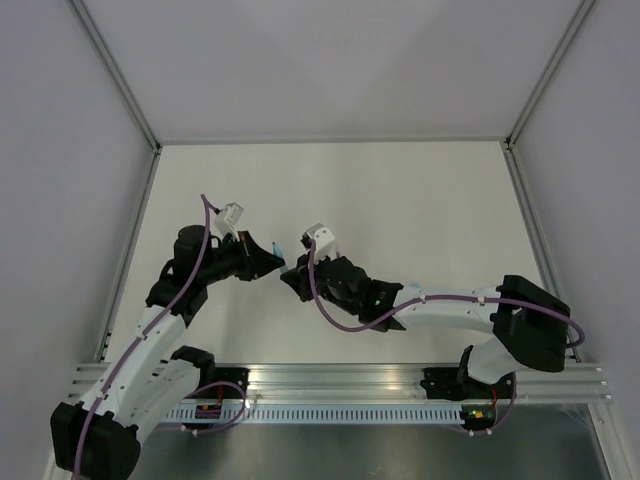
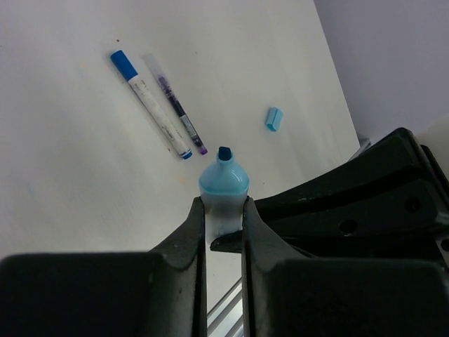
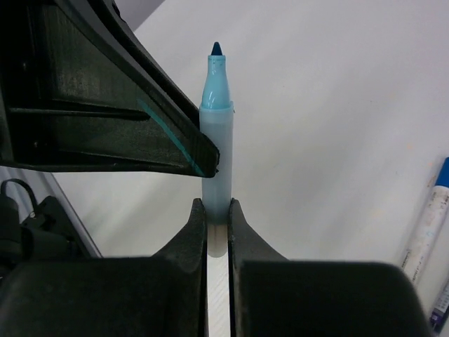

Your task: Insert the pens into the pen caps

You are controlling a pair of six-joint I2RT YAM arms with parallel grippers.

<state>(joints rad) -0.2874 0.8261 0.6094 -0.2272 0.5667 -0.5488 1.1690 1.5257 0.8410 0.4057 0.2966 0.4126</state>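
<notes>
Lying on white table — 2 pens, cap; grey walls.

White table; grey walls around; aluminium rail along near edge

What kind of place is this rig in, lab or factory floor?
Probably a lab robot test cell: plain white wall panels in aluminium framing enclose a white tabletop, and an aluminium rail carries the left arm and right arm.
</notes>
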